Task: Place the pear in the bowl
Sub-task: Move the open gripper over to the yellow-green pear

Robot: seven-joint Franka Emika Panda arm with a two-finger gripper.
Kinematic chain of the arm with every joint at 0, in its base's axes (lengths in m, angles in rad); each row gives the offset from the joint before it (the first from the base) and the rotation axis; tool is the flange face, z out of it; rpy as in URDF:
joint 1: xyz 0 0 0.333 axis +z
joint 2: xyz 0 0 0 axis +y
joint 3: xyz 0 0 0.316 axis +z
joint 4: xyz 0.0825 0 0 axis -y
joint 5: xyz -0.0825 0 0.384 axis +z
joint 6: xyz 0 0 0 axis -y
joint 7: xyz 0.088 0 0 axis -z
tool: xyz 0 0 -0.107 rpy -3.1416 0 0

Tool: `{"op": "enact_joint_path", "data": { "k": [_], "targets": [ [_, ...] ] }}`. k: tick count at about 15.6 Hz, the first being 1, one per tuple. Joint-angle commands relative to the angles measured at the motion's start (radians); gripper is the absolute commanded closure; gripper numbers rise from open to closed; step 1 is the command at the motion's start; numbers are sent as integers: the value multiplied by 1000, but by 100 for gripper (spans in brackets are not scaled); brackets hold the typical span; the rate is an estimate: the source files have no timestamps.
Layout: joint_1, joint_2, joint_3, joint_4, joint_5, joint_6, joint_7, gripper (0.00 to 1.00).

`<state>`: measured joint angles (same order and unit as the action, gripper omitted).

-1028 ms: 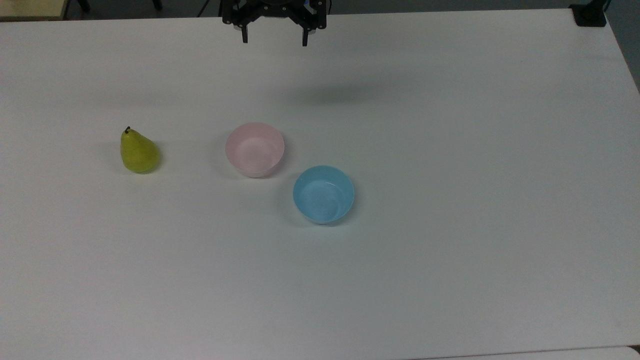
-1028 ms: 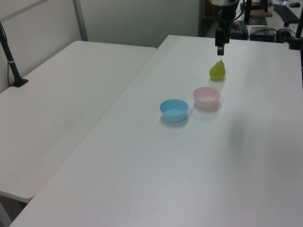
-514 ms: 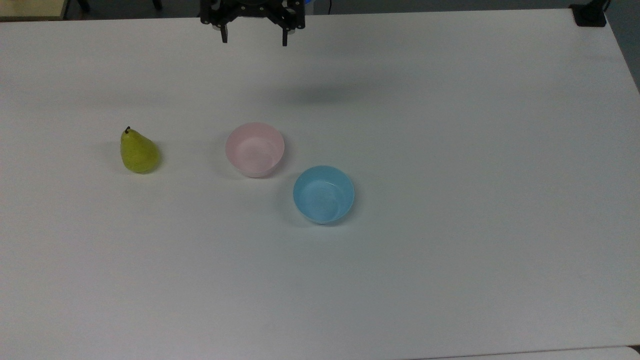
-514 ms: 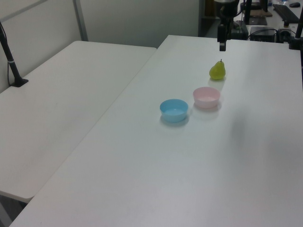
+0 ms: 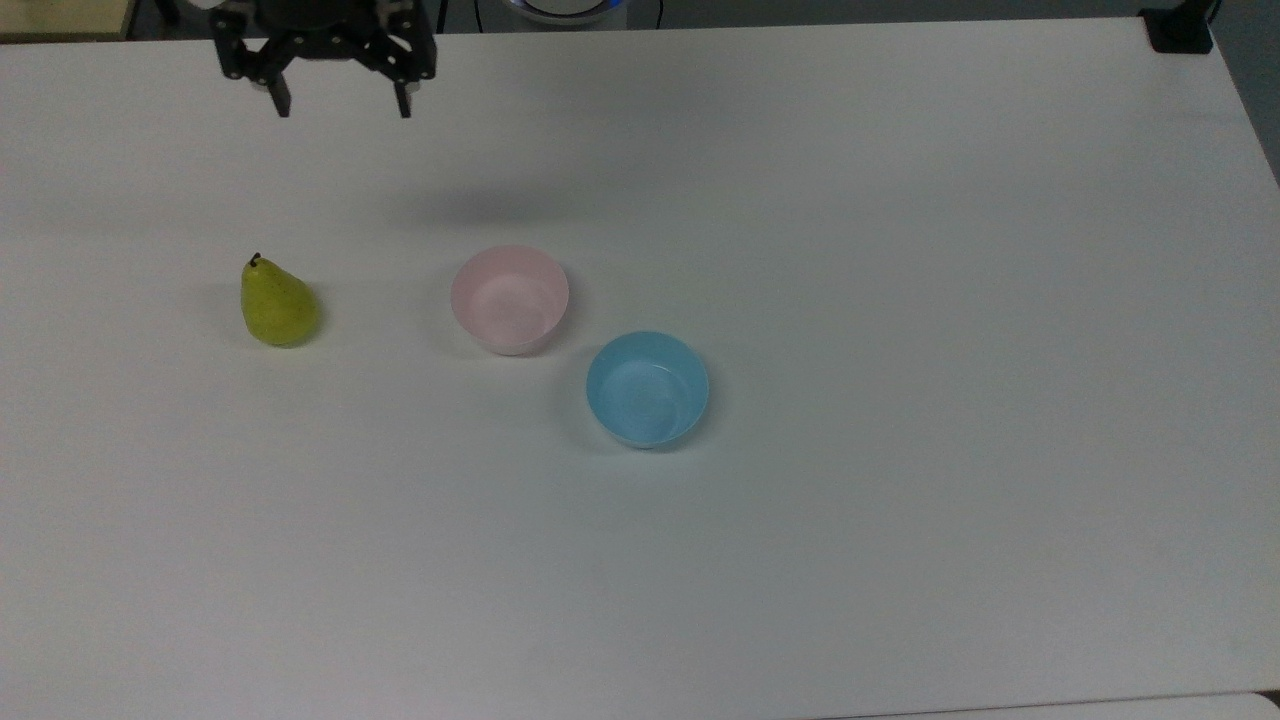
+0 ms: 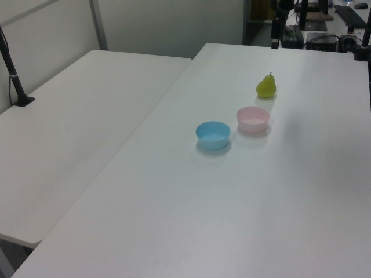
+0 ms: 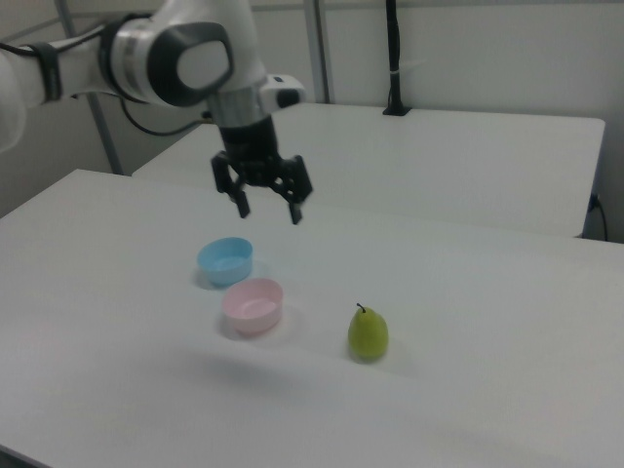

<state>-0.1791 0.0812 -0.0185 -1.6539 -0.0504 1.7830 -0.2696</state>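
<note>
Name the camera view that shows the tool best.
The right view: the tool hangs open in full above the table, both fingers clear. The top view catches the tool at the picture's upper edge; the left view shows a dark sliver at the top.

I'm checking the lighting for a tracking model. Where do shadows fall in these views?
Top view: a soft gripper shadow lies on the table above the pink bowl. Right view: faint shadows beside the pear and bowl. Left view: even light, no glare.
</note>
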Motion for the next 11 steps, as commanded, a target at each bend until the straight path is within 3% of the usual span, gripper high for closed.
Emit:
{"op": "enact_joint_path", "data": {
  "k": [1,5,11],
  "targets": [
    [-80,75,-3,3,24,94,-120,0],
    [-152,152,-3,3,21,183,-145,0],
    [-165,259,-3,-6,9,256,-192,0]
  ]
}}
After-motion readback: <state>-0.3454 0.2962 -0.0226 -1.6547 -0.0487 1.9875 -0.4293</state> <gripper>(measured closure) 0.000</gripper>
